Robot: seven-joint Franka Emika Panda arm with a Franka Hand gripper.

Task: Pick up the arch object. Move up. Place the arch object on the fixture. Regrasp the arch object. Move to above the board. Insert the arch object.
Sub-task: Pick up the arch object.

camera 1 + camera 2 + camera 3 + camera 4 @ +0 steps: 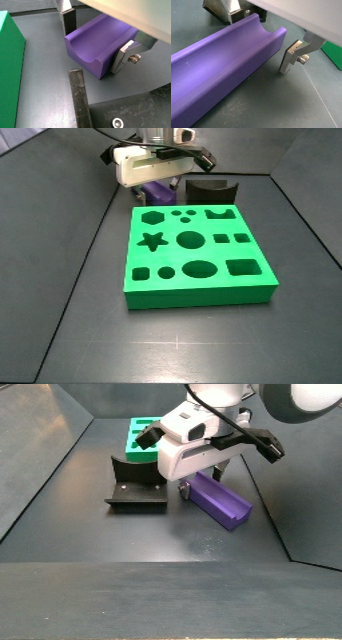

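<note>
Straddling the arch object (100,47), my gripper (93,37) stands unclenched; closing off-centre could skew it toward the fixture (138,488).

Tool (256,42) fingers (293,55) astride arch object (224,62), not gripping.

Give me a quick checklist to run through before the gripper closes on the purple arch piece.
1. Gripper open: ok, silver fingers stand apart.
2. Fingers straddle the arch object: ok in both wrist views.
3. Arch object lies on the floor, groove up: ok.
4. Fixture free of pieces: ok.
5. Pads touching the arch object: not yet.
6. Board clear of the gripper: ok.
</note>
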